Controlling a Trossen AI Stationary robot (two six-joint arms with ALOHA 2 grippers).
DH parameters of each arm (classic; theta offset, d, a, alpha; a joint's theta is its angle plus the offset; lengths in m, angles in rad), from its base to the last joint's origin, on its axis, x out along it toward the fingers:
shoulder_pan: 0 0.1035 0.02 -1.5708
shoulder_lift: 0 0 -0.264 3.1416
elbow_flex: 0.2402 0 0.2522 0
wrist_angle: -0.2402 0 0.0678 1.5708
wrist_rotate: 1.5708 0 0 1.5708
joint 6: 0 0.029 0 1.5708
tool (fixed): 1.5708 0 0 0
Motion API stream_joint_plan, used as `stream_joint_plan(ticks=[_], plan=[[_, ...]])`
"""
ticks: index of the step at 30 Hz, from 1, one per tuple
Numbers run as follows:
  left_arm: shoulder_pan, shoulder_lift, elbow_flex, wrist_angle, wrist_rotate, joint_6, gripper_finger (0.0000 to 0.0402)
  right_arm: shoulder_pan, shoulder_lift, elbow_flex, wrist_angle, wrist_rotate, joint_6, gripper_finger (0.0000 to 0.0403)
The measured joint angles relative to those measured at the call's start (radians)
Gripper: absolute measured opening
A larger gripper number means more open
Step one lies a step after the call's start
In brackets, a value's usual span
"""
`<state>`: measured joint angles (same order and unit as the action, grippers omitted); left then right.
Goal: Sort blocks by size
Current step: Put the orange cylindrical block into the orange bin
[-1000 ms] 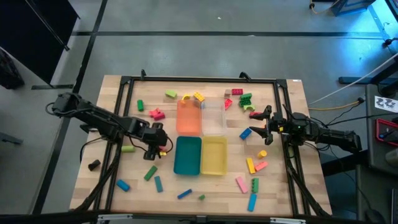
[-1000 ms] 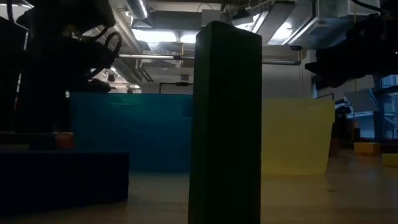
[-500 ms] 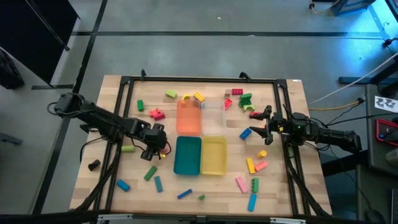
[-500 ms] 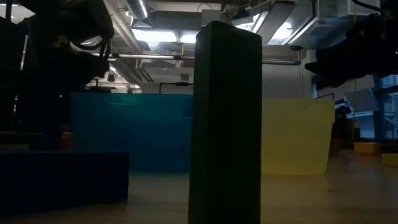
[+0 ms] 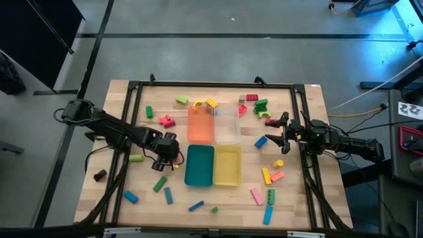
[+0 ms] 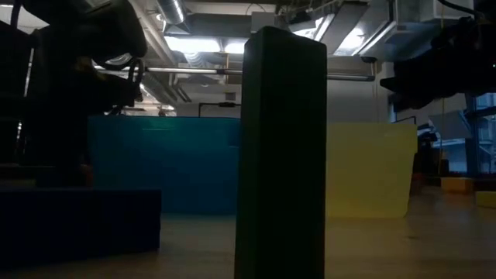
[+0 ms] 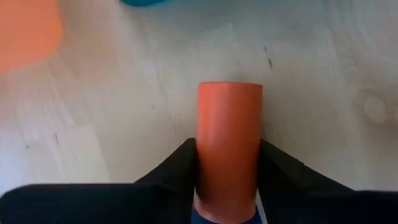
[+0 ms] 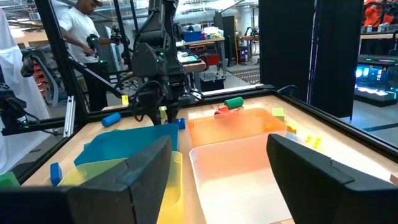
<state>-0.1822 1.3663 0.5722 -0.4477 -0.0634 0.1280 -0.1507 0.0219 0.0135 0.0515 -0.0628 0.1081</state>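
On your wooden surface (image 5: pixel 99 198) the teal tray (image 5: pixel 199 165) lies mid-table, your left gripper (image 5: pixel 173 160) just beside its left edge with jaws clamped on an orange block (image 7: pixel 228 146), while your right gripper (image 5: pixel 272 129) hangs right of the trays, jaws apart, blocks scattered around.

Low view backlit, dim; overhead evenly bright.

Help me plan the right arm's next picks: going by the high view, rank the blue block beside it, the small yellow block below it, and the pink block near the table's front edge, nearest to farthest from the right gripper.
1. blue block, just left of the right gripper.
2. small yellow block, toward the front.
3. pink block, near the front edge.
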Motion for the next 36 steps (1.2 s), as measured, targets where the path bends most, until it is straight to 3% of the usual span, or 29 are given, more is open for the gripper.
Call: stream_joint_plan(ticks=[6,14,18,23,29,36], plan=[[0.002,-0.002,0.064,-0.012,0.0,-0.113,0.0117,0.0,0.0,0.0,0.051,0.011,0.0,0.0264],[0.013,-0.059,0.212,-0.136,-0.003,-0.102,0.0117,0.0,0.0,0.0,0.131,0.036,0.0,0.0264],[0.037,-0.092,0.269,-0.159,-0.054,-0.071,0.0117,0.0,0.0,0.0,0.131,0.038,0.0,0.0264],[0.096,-0.103,0.272,-0.016,-0.142,0.011,0.0122,0.0,0.001,0.026,0.093,0.055,-0.001,0.0264],[0.184,-0.055,0.236,0.207,-0.144,0.033,0.0127,0.0,0.002,0.124,-0.046,0.044,0.0,0.0264],[0.247,0.004,0.234,0.232,-0.145,0.037,0.013,0.0,0.002,0.262,-0.261,0.009,0.002,0.0264]])
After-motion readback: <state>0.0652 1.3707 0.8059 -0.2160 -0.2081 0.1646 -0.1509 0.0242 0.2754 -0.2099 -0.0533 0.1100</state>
